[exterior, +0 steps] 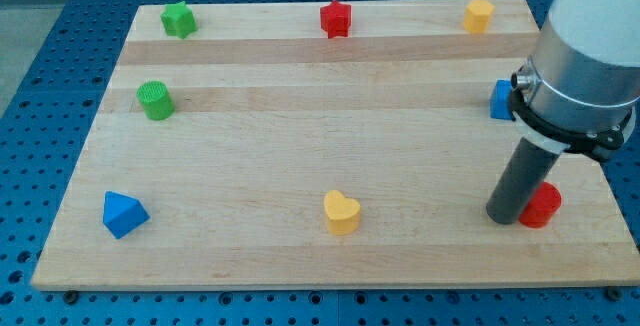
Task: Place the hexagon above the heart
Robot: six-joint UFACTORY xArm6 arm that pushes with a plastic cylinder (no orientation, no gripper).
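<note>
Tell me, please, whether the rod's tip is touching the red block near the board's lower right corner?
Cannot tell. In the camera view my tip sits right against the left side of the red block, overlapping it, with no visible gap, but contact isn't plainly shown.

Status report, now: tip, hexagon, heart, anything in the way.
My tip touches the red block, shape unclear, at the view's lower right. Yellow heart sits bottom centre. Yellow block, possibly the hexagon, top right, untouched. Path between it and my tip blocked by the blue block.
</note>
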